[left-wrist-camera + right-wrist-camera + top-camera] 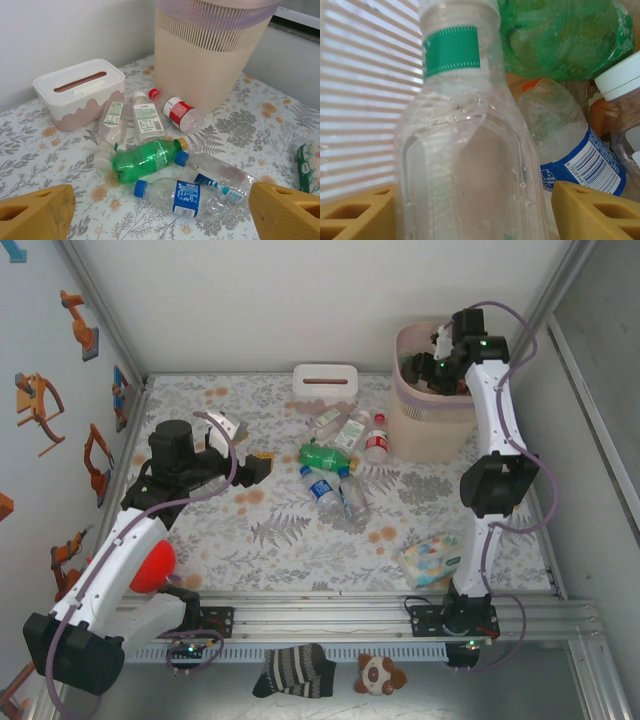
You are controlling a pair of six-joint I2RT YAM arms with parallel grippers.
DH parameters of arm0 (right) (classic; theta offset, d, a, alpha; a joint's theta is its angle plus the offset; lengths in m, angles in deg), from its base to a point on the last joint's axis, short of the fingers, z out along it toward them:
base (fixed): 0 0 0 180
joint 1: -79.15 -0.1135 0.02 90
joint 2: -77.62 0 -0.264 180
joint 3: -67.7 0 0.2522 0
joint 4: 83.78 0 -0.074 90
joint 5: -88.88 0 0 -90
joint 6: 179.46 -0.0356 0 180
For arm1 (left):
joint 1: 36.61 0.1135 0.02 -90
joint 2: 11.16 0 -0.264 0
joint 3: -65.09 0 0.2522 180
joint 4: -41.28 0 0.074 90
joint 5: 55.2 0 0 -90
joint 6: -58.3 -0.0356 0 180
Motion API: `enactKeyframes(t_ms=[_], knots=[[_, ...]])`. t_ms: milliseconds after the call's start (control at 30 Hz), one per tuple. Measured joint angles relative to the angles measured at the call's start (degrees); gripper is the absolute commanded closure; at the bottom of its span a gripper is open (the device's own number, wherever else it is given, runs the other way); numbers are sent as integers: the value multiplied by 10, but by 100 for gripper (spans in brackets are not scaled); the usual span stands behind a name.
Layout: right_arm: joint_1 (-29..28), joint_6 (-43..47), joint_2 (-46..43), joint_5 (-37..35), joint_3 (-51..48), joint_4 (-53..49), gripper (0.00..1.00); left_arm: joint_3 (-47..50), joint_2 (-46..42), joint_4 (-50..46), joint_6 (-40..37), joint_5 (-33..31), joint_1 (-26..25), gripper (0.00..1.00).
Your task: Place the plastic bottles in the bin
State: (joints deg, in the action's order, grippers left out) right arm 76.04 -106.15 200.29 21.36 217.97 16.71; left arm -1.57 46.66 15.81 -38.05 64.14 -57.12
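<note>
Clear bottle (462,150) stands neck-up between right claw (475,210) fingers, inside bin (360,100); gripped or let go, cannot tell. Six bottles (150,160) lie on desk (250,130) ahead of left claw (160,212), jaws wide, the nearer arm; nearest, blue-capped bottle (180,196), lies crosswise.

The plastic bottles (192,197) are thin, glossy plastic, mostly clear, with shiny printed film labels; the green bottle (145,161) is translucent. The bin (200,65) is matt, ribbed plastic, and the tissue box (80,85) is smooth satin plastic. The table (270,130) has a smooth printed covering. The left gripper (160,215) has matt ochre plastic jaws. The rail (330,612) is brushed metal.
</note>
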Motion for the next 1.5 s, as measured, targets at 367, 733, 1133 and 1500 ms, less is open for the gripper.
enactKeyframes(t_ms=[367, 733, 1133, 1500], knots=[[0, -9, -32, 5, 31, -10, 29, 0, 5, -1, 0, 0, -1, 11], [-2, -16, -90, 4, 36, -15, 36, 0, 8, -2, 0, 0, -1, 11], [-71, -13, -256, -47, -129, -7, 39, 0, 10, -4, 0, -1, -1, 11], [-183, -18, -371, -143, -345, 45, 43, -4, 19, -4, 0, -3, -1, 11]])
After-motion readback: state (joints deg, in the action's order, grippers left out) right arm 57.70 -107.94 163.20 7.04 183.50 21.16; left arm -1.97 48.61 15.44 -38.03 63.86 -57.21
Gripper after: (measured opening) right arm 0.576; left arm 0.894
